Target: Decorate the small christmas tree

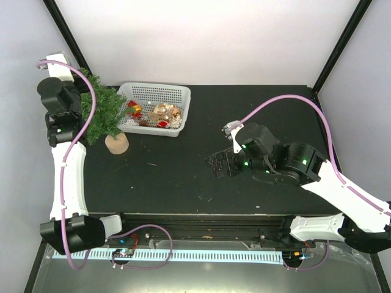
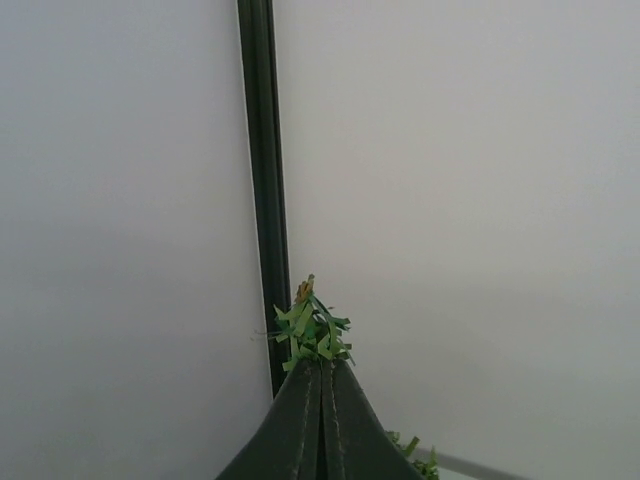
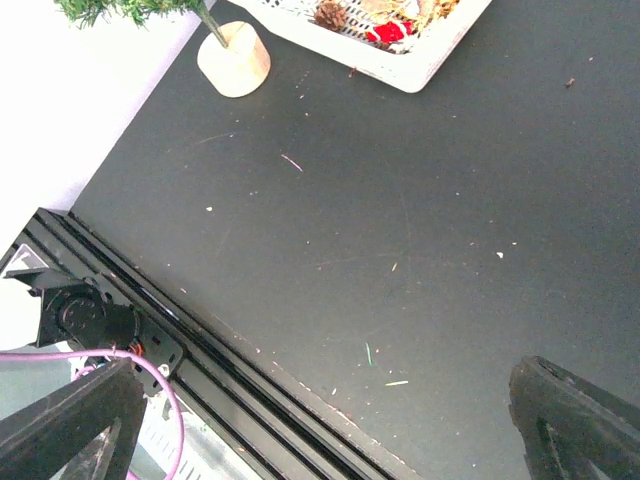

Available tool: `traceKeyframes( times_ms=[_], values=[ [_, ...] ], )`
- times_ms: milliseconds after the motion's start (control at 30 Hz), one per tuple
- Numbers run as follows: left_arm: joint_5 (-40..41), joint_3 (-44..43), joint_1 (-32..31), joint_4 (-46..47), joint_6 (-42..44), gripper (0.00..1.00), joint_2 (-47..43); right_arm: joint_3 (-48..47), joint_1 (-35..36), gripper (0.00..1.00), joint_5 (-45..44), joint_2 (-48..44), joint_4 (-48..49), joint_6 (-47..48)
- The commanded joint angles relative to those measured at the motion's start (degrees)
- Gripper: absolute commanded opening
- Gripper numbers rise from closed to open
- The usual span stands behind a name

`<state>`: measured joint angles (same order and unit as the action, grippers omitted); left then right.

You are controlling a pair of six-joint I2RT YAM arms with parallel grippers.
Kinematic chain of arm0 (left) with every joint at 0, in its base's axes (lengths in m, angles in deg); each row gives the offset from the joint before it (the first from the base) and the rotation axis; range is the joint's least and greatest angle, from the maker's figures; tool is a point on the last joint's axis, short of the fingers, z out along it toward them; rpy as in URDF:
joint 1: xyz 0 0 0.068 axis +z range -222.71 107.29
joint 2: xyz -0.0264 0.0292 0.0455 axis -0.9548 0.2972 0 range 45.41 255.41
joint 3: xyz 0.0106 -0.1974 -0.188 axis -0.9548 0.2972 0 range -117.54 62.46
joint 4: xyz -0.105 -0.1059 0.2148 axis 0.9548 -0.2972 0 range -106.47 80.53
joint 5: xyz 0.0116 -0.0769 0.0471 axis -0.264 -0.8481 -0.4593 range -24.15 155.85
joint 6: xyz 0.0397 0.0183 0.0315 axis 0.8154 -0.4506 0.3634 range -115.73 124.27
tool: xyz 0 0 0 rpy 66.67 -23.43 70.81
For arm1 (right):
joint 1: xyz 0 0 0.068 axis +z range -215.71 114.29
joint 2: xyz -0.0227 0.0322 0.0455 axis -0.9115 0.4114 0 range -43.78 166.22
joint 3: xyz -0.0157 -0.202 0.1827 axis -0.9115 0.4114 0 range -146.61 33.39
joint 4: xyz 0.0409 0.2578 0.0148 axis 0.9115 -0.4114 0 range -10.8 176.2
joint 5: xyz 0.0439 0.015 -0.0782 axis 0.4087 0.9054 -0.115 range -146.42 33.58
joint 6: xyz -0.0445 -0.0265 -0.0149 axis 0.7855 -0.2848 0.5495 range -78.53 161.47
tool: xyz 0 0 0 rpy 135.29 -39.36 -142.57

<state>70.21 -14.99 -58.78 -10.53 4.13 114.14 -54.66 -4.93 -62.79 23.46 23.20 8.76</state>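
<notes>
The small christmas tree (image 1: 105, 115) stands at the left of the black table on its tan wooden base (image 1: 116, 144), leaning toward the back left corner. My left gripper (image 1: 78, 97) is at the tree's top. In the left wrist view its fingers (image 2: 322, 365) are pressed together with the light-green tip sprig (image 2: 313, 328) sticking out between them. My right gripper (image 1: 220, 165) is open and empty, low over the bare table at centre right. Its fingers spread wide in the right wrist view (image 3: 325, 440), which also shows the tree's base (image 3: 233, 58).
A white plastic basket (image 1: 178, 116) of ornaments, red, gold and pine-cone pieces, sits just right of the tree; it also shows in the right wrist view (image 3: 410, 68). A black frame post (image 2: 262, 190) stands behind the tree. The table's front rail (image 3: 200, 360) lies near the right gripper.
</notes>
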Motion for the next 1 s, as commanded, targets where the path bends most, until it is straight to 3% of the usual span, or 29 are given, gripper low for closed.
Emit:
traceKeyframes(
  times_ms=[0, 200, 467, 867, 900, 933, 967],
  values=[
    [-2.3, -6.2, 0.5, 1.4, -1.0, 0.02, -1.3, 1.6, 0.2, 1.00, 0.0, -1.6, 2.4, -0.6],
    [-6.3, -11.5, 0.4, -2.3, -2.1, 0.02, -1.3, 3.4, 0.2, 1.00, -0.1, -2.2, 3.8, -0.3],
    [-17.5, -15.1, 0.1, -6.9, -5.2, 0.02, -2.0, 4.9, 0.2, 1.00, -2.1, -4.4, 4.3, -0.1],
    [-23.6, -15.9, -0.2, -8.1, -3.5, 0.02, -3.8, 8.7, 0.2, 1.00, -3.1, -7.8, 5.2, -1.1],
    [-23.4, -16.4, -0.2, -8.7, -3.2, 0.06, -4.1, 8.5, 0.2, 1.00, -3.1, -7.8, 5.0, -1.0],
    [-22.4, -17.0, -0.2, -9.8, -2.6, 0.17, -4.4, 8.5, 0.2, 1.00, -3.2, -7.8, 4.9, -1.0],
    [-20.7, -17.6, -0.2, -11.0, -1.9, 0.35, -4.6, 8.4, 0.2, 1.00, -3.3, -7.9, 4.9, -1.0]
  ],
)
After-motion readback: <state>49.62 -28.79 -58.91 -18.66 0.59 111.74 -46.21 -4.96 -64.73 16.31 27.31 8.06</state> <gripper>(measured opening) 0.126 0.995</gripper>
